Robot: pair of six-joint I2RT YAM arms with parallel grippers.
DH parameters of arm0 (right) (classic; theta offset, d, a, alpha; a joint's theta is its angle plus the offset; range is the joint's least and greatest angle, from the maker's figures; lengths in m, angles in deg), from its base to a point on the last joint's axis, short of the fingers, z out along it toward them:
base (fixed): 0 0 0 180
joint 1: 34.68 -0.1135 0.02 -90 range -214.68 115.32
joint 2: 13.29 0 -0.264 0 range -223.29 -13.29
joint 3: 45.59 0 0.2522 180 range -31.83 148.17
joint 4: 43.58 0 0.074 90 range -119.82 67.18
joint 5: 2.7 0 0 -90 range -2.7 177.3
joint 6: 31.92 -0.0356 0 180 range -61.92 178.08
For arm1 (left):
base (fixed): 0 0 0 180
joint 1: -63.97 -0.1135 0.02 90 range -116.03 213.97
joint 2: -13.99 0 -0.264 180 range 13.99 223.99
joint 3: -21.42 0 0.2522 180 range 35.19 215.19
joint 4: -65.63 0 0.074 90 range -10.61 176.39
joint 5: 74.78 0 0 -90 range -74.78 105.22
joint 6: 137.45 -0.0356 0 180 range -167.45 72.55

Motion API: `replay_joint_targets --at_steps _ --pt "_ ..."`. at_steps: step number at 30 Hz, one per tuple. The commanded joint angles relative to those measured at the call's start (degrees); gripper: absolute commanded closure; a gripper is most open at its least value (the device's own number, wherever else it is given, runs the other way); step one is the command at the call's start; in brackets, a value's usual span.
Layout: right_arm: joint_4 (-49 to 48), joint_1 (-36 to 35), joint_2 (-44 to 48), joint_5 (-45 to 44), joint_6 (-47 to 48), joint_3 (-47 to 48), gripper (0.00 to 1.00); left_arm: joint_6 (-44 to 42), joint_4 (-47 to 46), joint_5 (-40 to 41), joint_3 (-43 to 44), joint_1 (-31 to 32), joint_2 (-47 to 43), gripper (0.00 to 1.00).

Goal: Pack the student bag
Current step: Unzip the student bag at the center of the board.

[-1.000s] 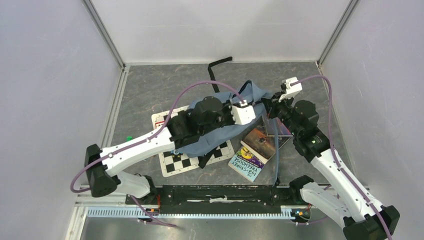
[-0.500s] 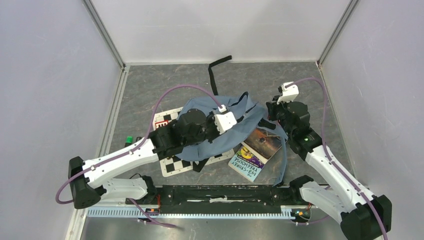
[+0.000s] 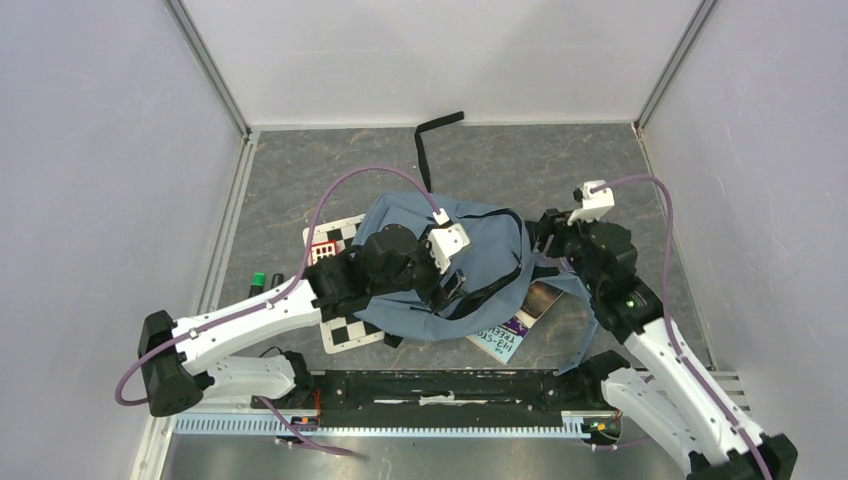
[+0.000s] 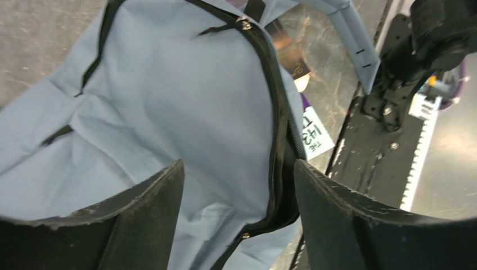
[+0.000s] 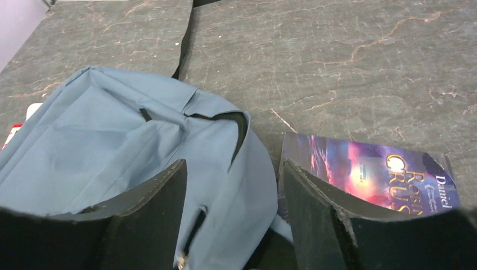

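The soft, dusty grey-blue fabric backpack (image 3: 470,270) with black zips lies slumped flat on the grey marbled desk (image 3: 300,180). Both of your arms reach in over it.

Your left fingers (image 4: 147,216) are released. They stand spread wide directly above the backpack's front panel. Only loose cloth and a run of black zip (image 4: 275,112) show between them, and nothing is pinched. You cannot tell from the wrist view whether the tips touch the cloth.

Your right fingers (image 5: 318,219) are spread as well and hold nothing. They sit at the backpack's right edge. One finger is over the blue fabric and the other is in front of the near corner of a glossy purple-covered paperback (image 5: 365,169) that lies just beside the backpack on that side.

A second book with a teal-edged cover (image 3: 497,342) pokes out from under the backpack's near edge. A black-and-white chequered board (image 3: 345,328) sticks out from under its left side. A light blue shoulder strap (image 4: 350,34) trails off the backpack's right side towards the arm bases. A long black strap (image 3: 428,150) runs from the backpack's far side towards the back wall. A small green item (image 3: 258,278) sits well to the left of the backpack, past the board. It is too small for you to identify.
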Motion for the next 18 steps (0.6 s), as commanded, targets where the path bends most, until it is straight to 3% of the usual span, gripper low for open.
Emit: replay_joint_targets --at_steps 1,5,10,18 --pt "5.4 0.0 6.9 2.4 -6.6 -3.2 0.26 11.3 -6.6 -4.3 -0.6 -0.2 2.4 0.2" --pt "8.8 -0.1 11.6 2.7 -10.4 -6.4 0.16 15.3 -10.5 -3.7 -0.6 0.5 6.0 0.1" --pt "12.0 0.0 11.7 2.9 -10.9 -7.7 0.15 16.2 -11.7 2.5 2.1 3.8 11.4 0.04" --pt "12.5 0.0 10.5 6.1 -8.3 -6.4 0.15 17.2 -13.6 12.6 6.0 5.5 15.5 0.08"
